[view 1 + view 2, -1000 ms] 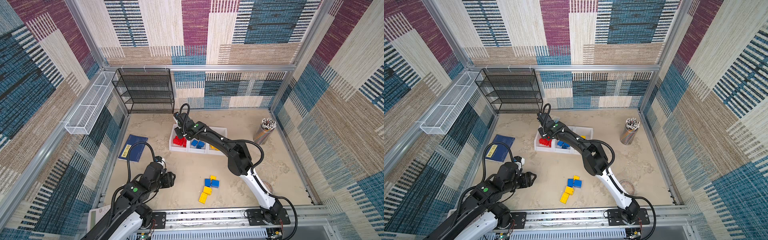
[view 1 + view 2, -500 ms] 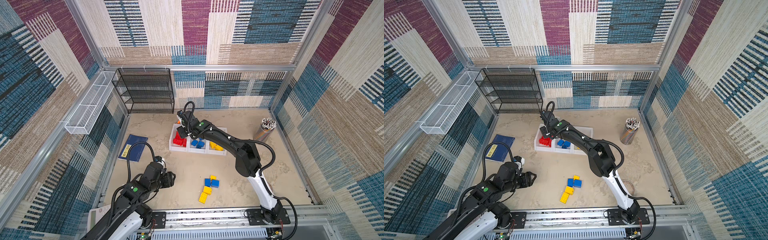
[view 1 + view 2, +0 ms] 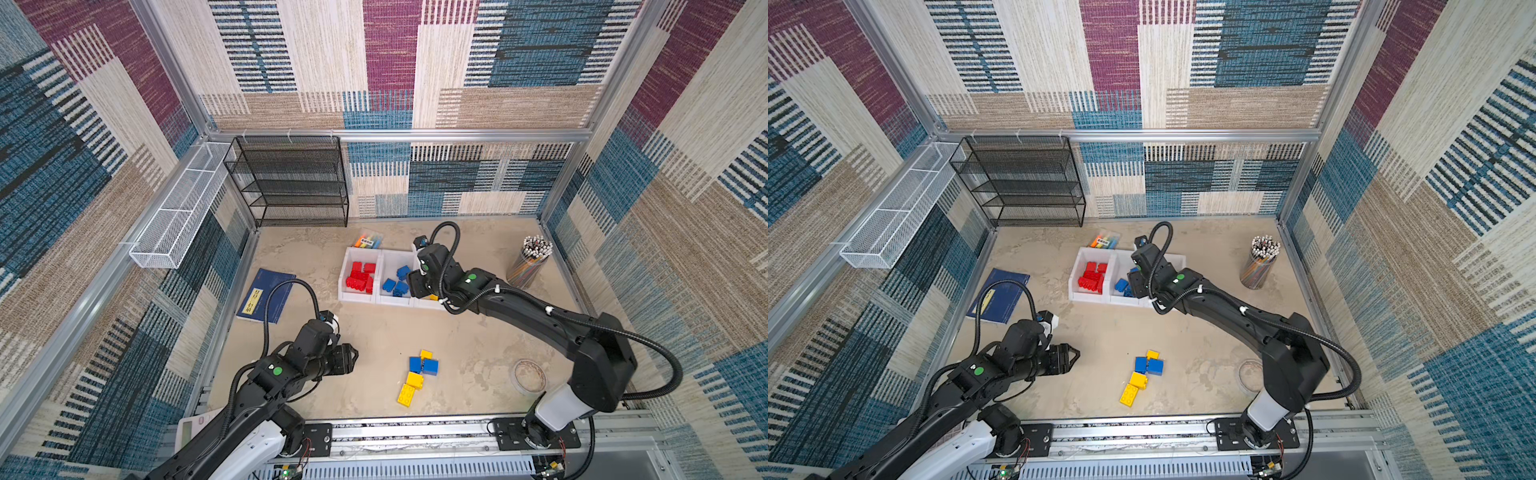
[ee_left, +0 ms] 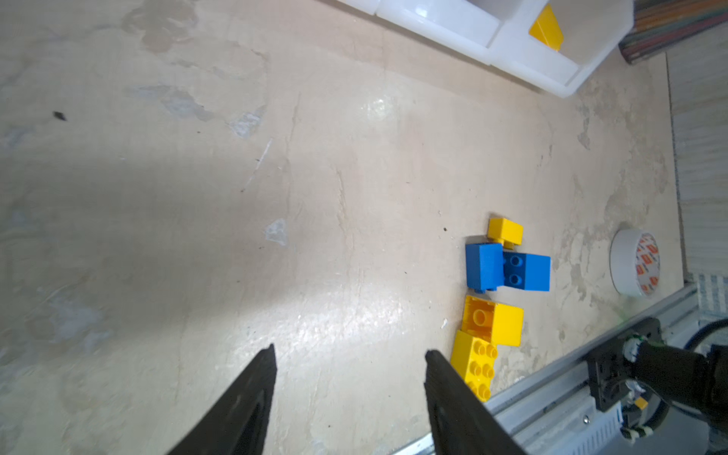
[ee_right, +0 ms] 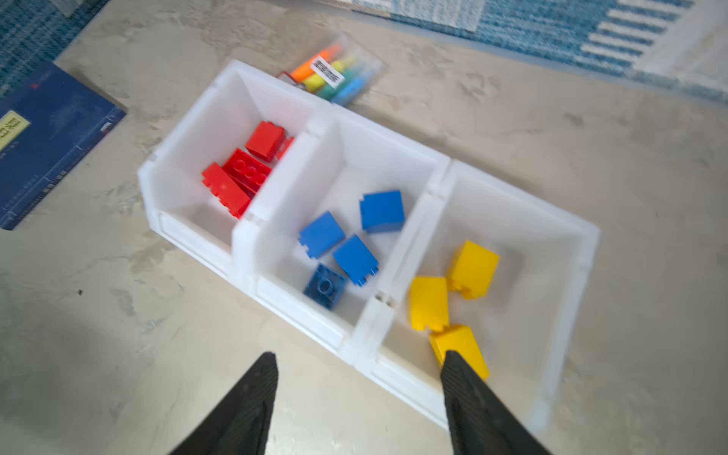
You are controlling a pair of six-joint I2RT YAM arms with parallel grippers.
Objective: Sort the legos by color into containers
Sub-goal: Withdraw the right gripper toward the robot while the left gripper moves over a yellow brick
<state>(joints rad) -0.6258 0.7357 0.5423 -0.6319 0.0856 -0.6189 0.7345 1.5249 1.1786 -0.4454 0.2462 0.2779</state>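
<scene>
The right tool [image 5: 359, 354] had swung off the red end of the containers [image 5: 433, 197] to hang over the lip between the blue and yellow compartments, jaws spread and empty. The left tool [image 4: 350, 350], also spread and empty, had not shifted. Five loose legos [image 3: 415, 368], two blue and three yellow, lay on the desk [image 3: 386, 332] in a ragged line running toward the front rail [image 3: 415, 432]. They sat near the left tool, on its right-arm side, well apart from the right tool; the left arm seemed nearer.
</scene>
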